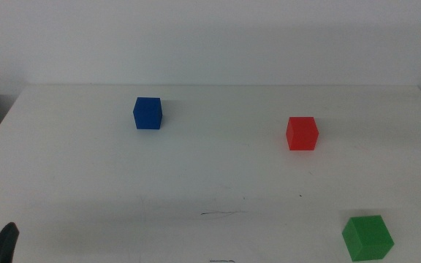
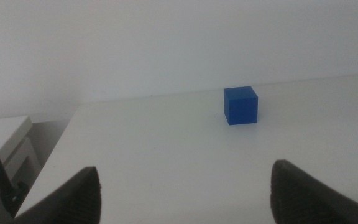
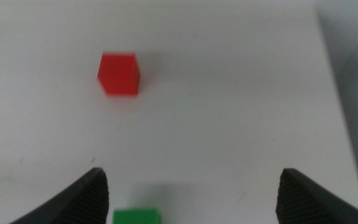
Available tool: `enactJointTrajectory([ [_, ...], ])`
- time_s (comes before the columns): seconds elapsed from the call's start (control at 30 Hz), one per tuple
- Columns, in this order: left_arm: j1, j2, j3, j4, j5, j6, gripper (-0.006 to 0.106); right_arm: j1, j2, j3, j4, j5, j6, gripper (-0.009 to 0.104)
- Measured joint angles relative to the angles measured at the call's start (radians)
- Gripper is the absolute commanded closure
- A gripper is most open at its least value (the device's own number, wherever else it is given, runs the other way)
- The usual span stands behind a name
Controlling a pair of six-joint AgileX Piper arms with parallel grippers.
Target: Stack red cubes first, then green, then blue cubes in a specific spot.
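Evidently nothing is stacked yet: the red cube [image 1: 302, 133], right of the table's [image 1: 218, 164] centre, is judged first to be carried to the pen line [image 1: 221, 213] near the front edge, by the right gripper [image 3: 191, 193], jaws spread and empty, while the left gripper [image 2: 182, 193] is likewise spread.

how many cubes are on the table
3, all apart: blue cube far left, red cube right of centre, green cube near right corner. None looks hidden.
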Motion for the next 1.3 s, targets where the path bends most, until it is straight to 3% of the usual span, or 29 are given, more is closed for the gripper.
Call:
enactJointTrajectory([
  [0.2,0.000,0.000,0.000,0.000,0.000,0.000,0.007,0.025,0.176,-0.149,0.033,0.133,0.000,0.020],
  [0.4,0.000,0.000,0.000,0.000,0.000,0.000,0.007,0.159,0.364,-0.275,0.024,0.140,0.089,0.020],
  [0.67,0.004,0.000,0.000,0.000,0.000,0.000,0.007,0.250,0.655,-0.473,0.008,0.139,0.177,0.020],
  [0.97,0.004,0.000,0.000,0.000,0.000,0.000,0.007,0.272,0.977,-0.698,-0.041,0.136,0.179,0.020],
  [1.3,0.005,0.000,0.000,0.000,0.000,0.000,0.007,0.272,1.187,-0.872,-0.045,0.130,0.178,0.020],
])
